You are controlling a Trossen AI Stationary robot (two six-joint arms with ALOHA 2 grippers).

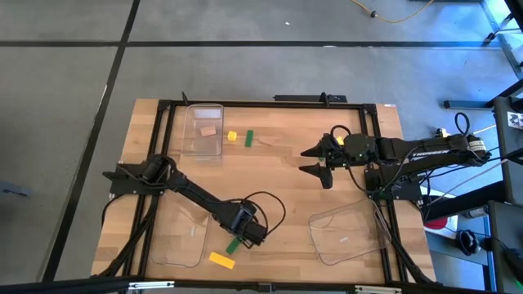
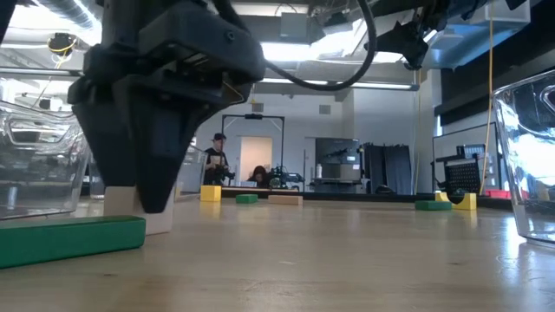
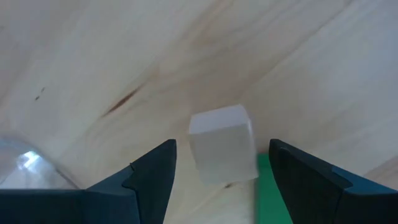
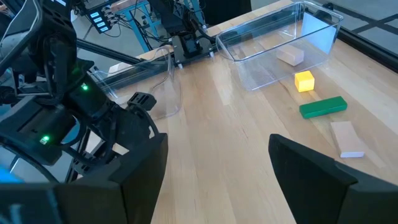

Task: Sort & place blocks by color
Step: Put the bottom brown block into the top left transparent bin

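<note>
Jaws wide on left gripper [image 3: 214,163], straddling tan block [image 3: 222,151], nothing held. Right gripper [image 1: 315,160] wide, empty, waiting. Probably light, rigid, smooth wood; pinch flat sides.

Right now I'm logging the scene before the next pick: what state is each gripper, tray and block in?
left gripper: open, low over the tan block, which lies between its fingers, not gripped
right gripper: open, empty, above the table
far tray: upright, one tan block inside
near left tray: on the table
near right tray: on the table
green block: flat on the table beside the left gripper
yellow block: flat on the table
</note>
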